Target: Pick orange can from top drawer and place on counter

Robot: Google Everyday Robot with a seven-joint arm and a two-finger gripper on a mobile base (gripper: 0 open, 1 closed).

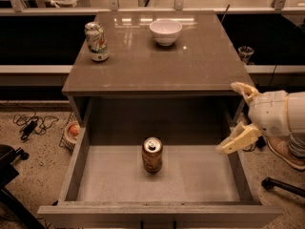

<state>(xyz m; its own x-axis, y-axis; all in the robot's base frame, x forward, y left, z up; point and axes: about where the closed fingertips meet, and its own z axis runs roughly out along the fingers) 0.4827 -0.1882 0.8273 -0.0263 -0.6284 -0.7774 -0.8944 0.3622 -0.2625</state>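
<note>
While the gripper [237, 116] hangs at the right side of the scene, just above the right wall of the top drawer [76, 168], its two pale fingers [240, 138] are spread wide and hold nothing. Single camera view, single arm.

The orange can [152, 155] stands upright near the middle of the drawer bottom, silver top and pull tab facing up, long axis vertical. It lies to the left of the gripper and a little nearer, well apart from it. So the reach likely goes left and down into the drawer, with the fingers closing on the can's sides.

The drawer bottom is pale, flat and bare around the can, and all four walls are well apart from it. The can sits out from under the counter [190, 66] edge, so there is room from above.

On the counter, a white-and-green can [96, 42] is far left and a white bowl [165, 31] far middle. The near and right parts look free for placing. Cables [31, 123] lie on the speckled floor [38, 175] at left.
</note>
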